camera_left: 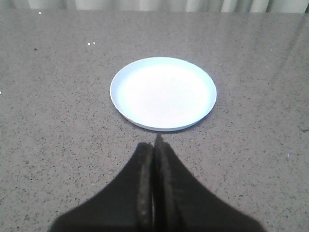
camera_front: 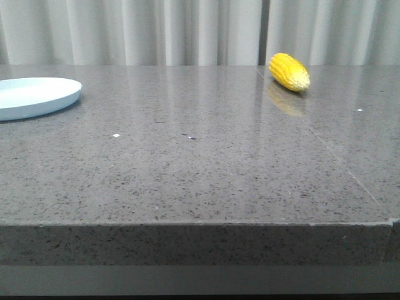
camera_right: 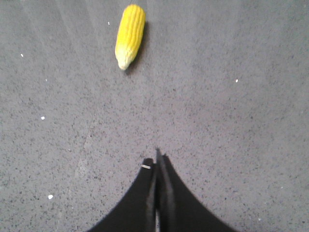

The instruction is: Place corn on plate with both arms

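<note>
Corn [camera_front: 289, 72] lies on its side at the far right of the table [camera_front: 200, 169], well apart from everything else. It is a bright yellow cob with neat rows of kernels and a paler, tapered tip that points toward the near right; a dim yellow reflection shows on the glossy top just in front of it. In the right wrist view the corn [camera_right: 130, 36] lies alone on bare stone, well ahead of the right gripper [camera_right: 157, 162], whose black fingers are pressed together with nothing between them.

At the far left sits the plate [camera_front: 37, 103], round, shallow and pale blue-white with a low rim, partly cut off by the edge of the front view. The left wrist view shows the whole plate [camera_left: 163, 93], bare and unmarked, with the left gripper [camera_left: 155, 147] near its rim, fingers likewise closed on nothing.

The table is grey speckled stone, polished, with a thick front edge, a thin seam running across its right part, and a few small white flecks. Behind it hang pale pleated curtains [camera_front: 187, 31].
</note>
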Robot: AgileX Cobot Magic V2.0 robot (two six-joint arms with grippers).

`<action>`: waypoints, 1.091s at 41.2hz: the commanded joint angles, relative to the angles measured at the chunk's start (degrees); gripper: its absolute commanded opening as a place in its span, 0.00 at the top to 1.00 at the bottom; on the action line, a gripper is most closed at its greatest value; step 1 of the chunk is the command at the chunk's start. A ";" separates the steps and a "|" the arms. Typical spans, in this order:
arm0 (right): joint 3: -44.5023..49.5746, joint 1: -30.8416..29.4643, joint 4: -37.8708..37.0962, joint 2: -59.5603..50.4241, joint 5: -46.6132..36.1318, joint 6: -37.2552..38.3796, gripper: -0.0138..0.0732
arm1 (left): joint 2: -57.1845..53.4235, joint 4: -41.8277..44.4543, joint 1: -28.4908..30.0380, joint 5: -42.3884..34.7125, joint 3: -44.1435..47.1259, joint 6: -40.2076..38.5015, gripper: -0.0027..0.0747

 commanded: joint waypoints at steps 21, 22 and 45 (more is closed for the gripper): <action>-2.02 -0.23 -3.73 7.26 1.43 -0.54 0.17 | 7.27 0.52 0.00 -1.60 -1.47 0.00 0.46; -2.02 -0.23 -3.73 7.26 1.43 -0.54 0.15 | 7.41 0.79 0.00 -1.60 -1.47 0.00 0.42; -2.02 -0.23 -3.37 7.26 1.76 -0.54 0.11 | 29.80 3.93 0.13 2.77 -11.31 0.00 0.22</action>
